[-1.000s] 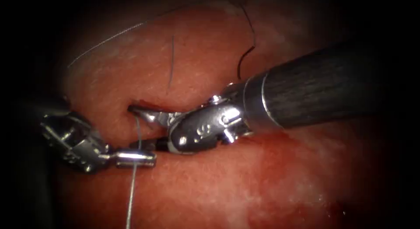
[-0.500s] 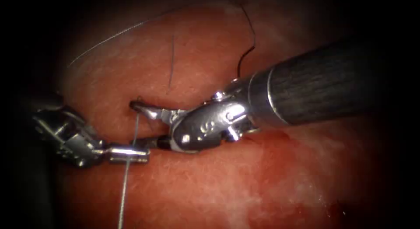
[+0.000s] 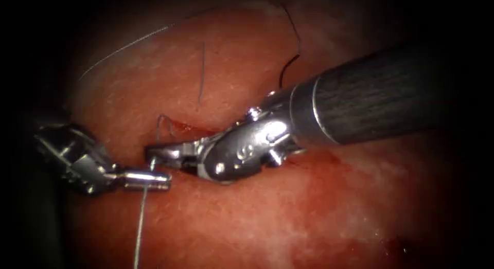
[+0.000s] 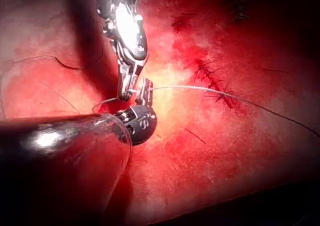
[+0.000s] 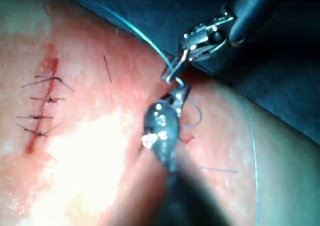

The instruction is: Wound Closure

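Left claw [image 3: 154,179] clamped shut on the thread [image 3: 139,228] by the left end of the cut [image 3: 190,129] in the tissue [image 3: 257,217], right claw [image 3: 159,153] closed too, seemingly on that same strand just above; likely mid thread-handling, calling next for gentle, even tension

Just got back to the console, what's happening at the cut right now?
Both tools meet at the left end of the cut in the tissue. The left tool has its jaws shut on the thread, which runs down from there toward the near edge. The right tool has closed its open jaws over the last second and now sits at the same strand, just above the left tool's tip. A small loop of thread stands above the cut. I can't make out the needle.
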Tool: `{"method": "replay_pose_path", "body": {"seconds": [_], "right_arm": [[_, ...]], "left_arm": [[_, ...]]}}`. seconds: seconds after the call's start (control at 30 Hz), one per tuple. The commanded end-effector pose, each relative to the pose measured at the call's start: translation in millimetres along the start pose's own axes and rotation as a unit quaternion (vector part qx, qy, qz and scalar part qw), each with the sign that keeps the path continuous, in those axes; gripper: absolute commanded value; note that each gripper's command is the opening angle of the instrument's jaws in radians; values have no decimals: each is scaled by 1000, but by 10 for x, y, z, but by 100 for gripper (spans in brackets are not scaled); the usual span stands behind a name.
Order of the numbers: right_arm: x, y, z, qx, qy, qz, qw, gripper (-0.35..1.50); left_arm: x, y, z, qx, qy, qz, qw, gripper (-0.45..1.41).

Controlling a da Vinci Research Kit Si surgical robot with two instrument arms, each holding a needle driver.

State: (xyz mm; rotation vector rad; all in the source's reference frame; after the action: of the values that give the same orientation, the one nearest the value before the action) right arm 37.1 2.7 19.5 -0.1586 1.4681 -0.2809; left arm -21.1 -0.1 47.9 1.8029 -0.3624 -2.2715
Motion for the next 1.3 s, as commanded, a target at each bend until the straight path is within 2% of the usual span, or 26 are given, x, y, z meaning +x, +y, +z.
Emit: {"method": "replay_pose_path", "body": {"seconds": [0.03,0.07,0.13,0.2,0.23,0.27,0.3,0.33,0.37,0.43,0.47,0.57,0.67,0.8,1.0,1.3], "right_arm": [[-2,-7,5,0,-2,3,1000,-35],[-2,-7,5,0,-2,3,1000,-35],[-3,-7,5,0,-5,3,1000,-35],[-6,-5,4,-2,-14,3,1000,-35],[-7,-5,3,-2,-21,3,1000,-35],[-12,-2,1,-5,-36,4,999,-35],[-15,-1,0,-6,-42,7,999,-35],[-15,-1,0,-6,-42,7,999,-35],[-23,3,-5,-15,-58,16,998,-35],[-28,5,-7,-19,-68,20,997,-35],[-39,9,-12,-20,-90,32,995,-35],[-49,13,-16,-22,-100,45,994,-35],[-70,20,-24,-33,-113,81,990,-35],[-90,23,-26,-40,-123,131,983,-35],[-102,30,-32,-43,-128,169,976,-35],[-118,42,-45,-47,-132,184,973,-35]], "left_arm": [[1,12,5,-1,1,-8,1000,-28],[1,12,5,-1,1,-8,1000,-28],[3,12,5,-1,0,-12,1000,-10],[6,12,4,-1,0,-12,1000,-5],[8,12,4,0,-1,-15,1000,14],[11,11,4,-2,-1,-29,1000,44],[14,9,4,6,-1,-39,999,61],[14,9,4,6,-1,-39,999,61],[18,8,3,22,1,-46,999,76],[20,8,3,30,4,-47,998,83],[26,9,2,46,7,-48,998,89],[32,11,3,51,6,-49,997,91],[41,16,8,55,2,-48,997,93],[46,24,19,64,-5,-5,998,89],[33,35,24,66,-18,67,995,84],[11,50,16,72,-39,96,992,79]]}}
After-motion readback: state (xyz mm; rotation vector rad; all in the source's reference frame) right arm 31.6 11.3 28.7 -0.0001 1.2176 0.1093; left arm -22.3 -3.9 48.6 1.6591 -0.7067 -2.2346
